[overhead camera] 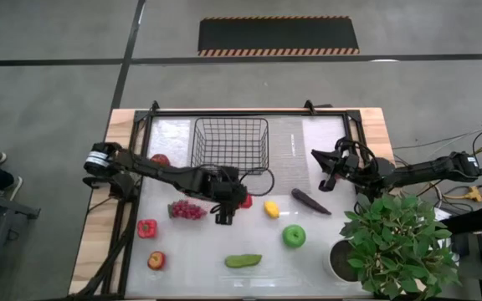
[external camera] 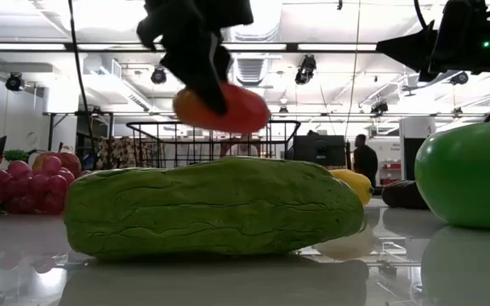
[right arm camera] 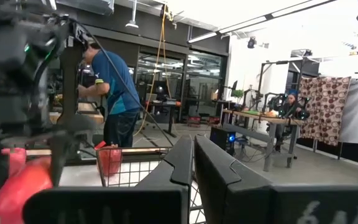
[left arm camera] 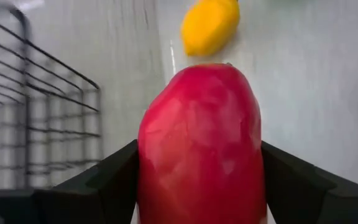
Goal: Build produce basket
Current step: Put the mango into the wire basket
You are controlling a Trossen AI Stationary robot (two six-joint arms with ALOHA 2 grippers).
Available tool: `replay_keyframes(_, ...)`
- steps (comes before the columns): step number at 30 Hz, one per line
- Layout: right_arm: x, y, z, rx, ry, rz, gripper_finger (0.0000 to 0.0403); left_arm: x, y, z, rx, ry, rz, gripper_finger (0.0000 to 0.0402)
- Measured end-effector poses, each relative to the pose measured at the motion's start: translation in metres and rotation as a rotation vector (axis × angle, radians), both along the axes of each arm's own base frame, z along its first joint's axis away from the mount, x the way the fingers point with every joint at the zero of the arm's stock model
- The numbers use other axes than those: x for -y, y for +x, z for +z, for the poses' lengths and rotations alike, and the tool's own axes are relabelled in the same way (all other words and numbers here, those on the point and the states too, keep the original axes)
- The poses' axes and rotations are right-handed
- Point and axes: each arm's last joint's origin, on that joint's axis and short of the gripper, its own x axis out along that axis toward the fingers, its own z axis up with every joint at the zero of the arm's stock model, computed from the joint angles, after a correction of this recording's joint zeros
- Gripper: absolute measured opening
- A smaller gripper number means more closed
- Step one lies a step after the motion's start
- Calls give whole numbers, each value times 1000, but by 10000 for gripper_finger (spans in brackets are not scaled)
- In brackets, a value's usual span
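My left gripper (overhead camera: 231, 203) hovers just in front of the black wire basket (overhead camera: 230, 144), shut on a red pepper (left arm camera: 201, 149), which also shows in the low view (external camera: 224, 109). My right gripper (overhead camera: 325, 173) waits shut above the table's right part, beyond the dark eggplant (overhead camera: 310, 201). Lying on the table are the lemon (overhead camera: 271, 209), green apple (overhead camera: 294, 237), cucumber (overhead camera: 243, 261), grapes (overhead camera: 187, 211), another red pepper (overhead camera: 146, 227), an apple (overhead camera: 156, 260) and a red apple (overhead camera: 160, 159) beside the basket. My left gripper pinches the red pepper between its two fingers (left arm camera: 110, 180), one on each long side (left arm camera: 151, 168). The fingers come from above, pointing down. The pepper's rounded end (left arm camera: 207, 78) sticks out past them. It hangs below the gripper, lifted clear of the table (external camera: 224, 109).
A leafy potted plant (overhead camera: 396, 242) stands at the table's near right corner. The basket sits at the far middle with its top open. A person in a blue shirt (right arm camera: 114, 87) stands in the room beyond the table.
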Motion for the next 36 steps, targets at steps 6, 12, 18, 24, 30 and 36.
replay_keyframes(6, 0, 0, 0, 0, 0, 0, 9, -40, 2, 38, -19, 93, -36, 263)
replay_keyframes(12, 0, 0, 0, 0, 0, 0, 9, -95, 1, 47, -38, 170, -12, 264)
replay_keyframes(18, 0, 0, 0, 2, 6, 2, 9, -159, -10, 36, -69, 158, 149, 264)
replay_keyframes(24, 0, 0, 0, 3, 6, 1, 9, -197, -19, 21, -21, 78, 250, 265)
replay_keyframes(30, 0, 0, 0, 3, 6, 1, 9, -203, -23, 1, -15, 39, 278, 265)
replay_keyframes(36, 0, 0, 0, 2, 5, 1, 9, -203, -25, -17, -2, 19, 326, 265)
